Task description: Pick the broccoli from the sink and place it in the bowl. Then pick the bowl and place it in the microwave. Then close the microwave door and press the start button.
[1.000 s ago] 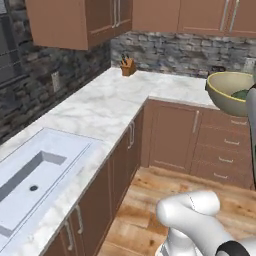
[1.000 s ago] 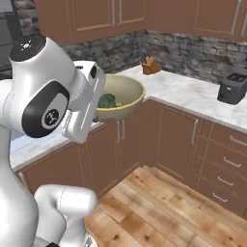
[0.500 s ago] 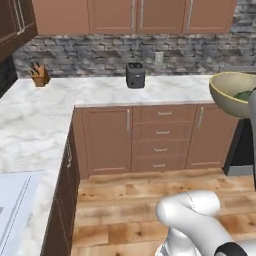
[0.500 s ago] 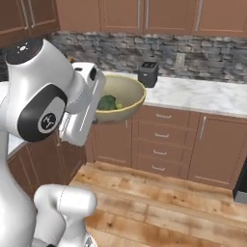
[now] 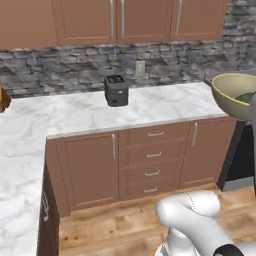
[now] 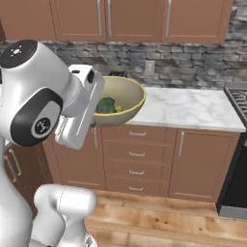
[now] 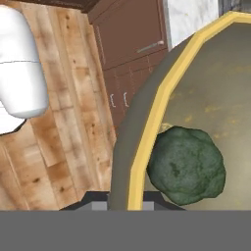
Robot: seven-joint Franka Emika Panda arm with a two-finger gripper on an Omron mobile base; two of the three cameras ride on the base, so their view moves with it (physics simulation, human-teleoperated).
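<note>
My hand point(image 7: 128, 203) pinches the bowl point(image 6: 121, 99) rim mid-air; a jolt could tip it, spilling the broccoli point(image 7: 187, 164).

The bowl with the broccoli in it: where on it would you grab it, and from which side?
By its thin rim, from above, one finger inside the wall and one outside. The bowl is too wide to span, and its smooth sides give no hold. The gripper already pinches the rim this way, near the broccoli.
</note>
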